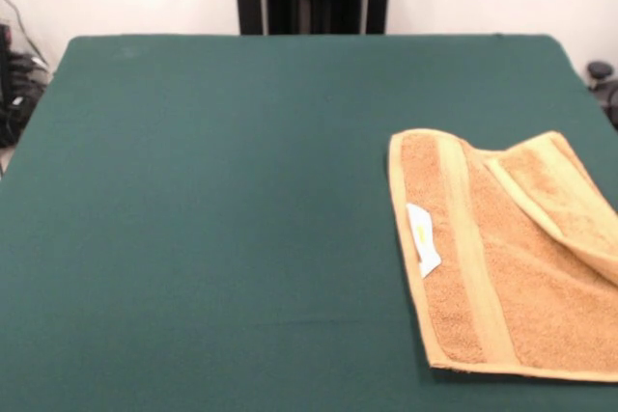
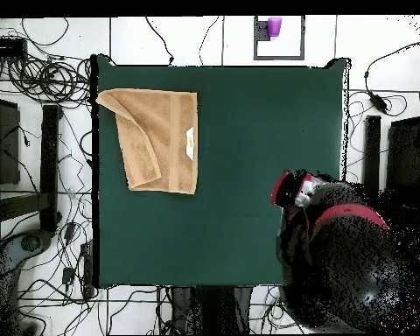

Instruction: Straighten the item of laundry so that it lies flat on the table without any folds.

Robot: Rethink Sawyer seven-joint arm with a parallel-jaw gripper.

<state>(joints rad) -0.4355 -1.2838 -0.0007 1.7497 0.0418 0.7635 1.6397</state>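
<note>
While one corner stays folded over, the towel [image 1: 512, 258] is seen near a table [image 1: 212, 200] edge. Being soft and light, it is probably best pinched at that flap. The gripper [image 2: 294, 191], drawn aside, cannot be judged open or closed.

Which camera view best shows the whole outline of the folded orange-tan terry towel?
The overhead view: the orange-tan terry towel lies wholly in frame, with one corner folded over. The front view shows its white label and bands closer, but cuts it off at the picture's edge.

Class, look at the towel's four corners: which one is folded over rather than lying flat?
The towel corner folded over is the far one by the table edge, at the front view's right; the other three lie flat.
</note>
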